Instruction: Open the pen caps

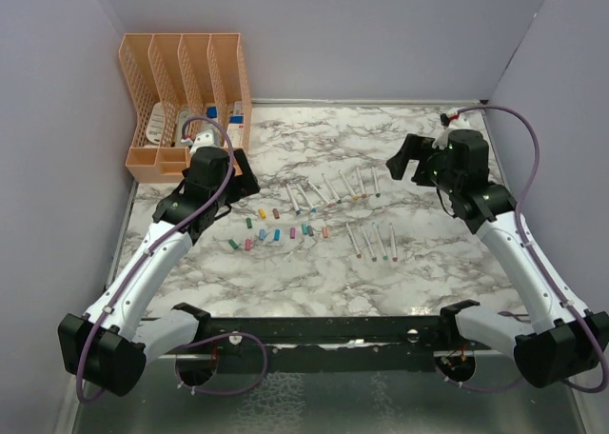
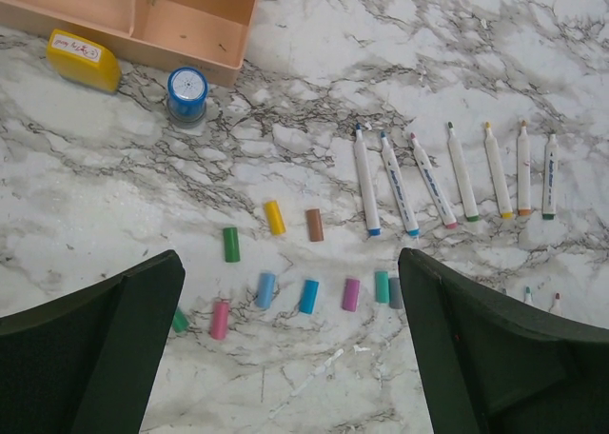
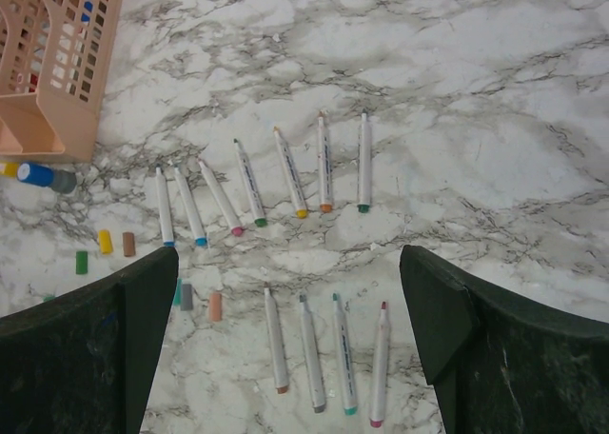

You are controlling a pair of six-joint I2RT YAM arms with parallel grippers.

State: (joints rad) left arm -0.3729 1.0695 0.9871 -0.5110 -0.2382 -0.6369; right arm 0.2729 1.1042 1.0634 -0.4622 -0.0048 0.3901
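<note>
Left claw (image 2: 288, 272): spread wide, pinching nothing, hanging above the caps. Right claw (image 3: 287, 263): likewise spread and empty, hanging over the pens on the right half of the counter (image 1: 428, 291). Both are clear of the work, probably because nothing below needs gripping. Pens (image 3: 311, 353), near row: four, laid side by side, well apart from the caps, tips bare and pointing away from the arm bases. Caps (image 2: 308, 296): about eleven, loose, in two rough lines left of the near row, none seated on a pen; colours include pink, blue, teal, green, yellow, brown, grey and orange. Keeping them in their own patch seems meant to separate finished parts from bodies. Pens, far row (image 2: 426, 180): seven, fanned slightly, tips bare, coloured ends toward the arms. By this layout the uncapping looks complete. Bottle (image 2: 187, 89): blue-topped, just beside the rack. Yellow block (image 2: 84, 60): next to it, touching neither. Rack (image 1: 181, 91): peach, slotted, far left corner, holding assorted stationery.
</note>
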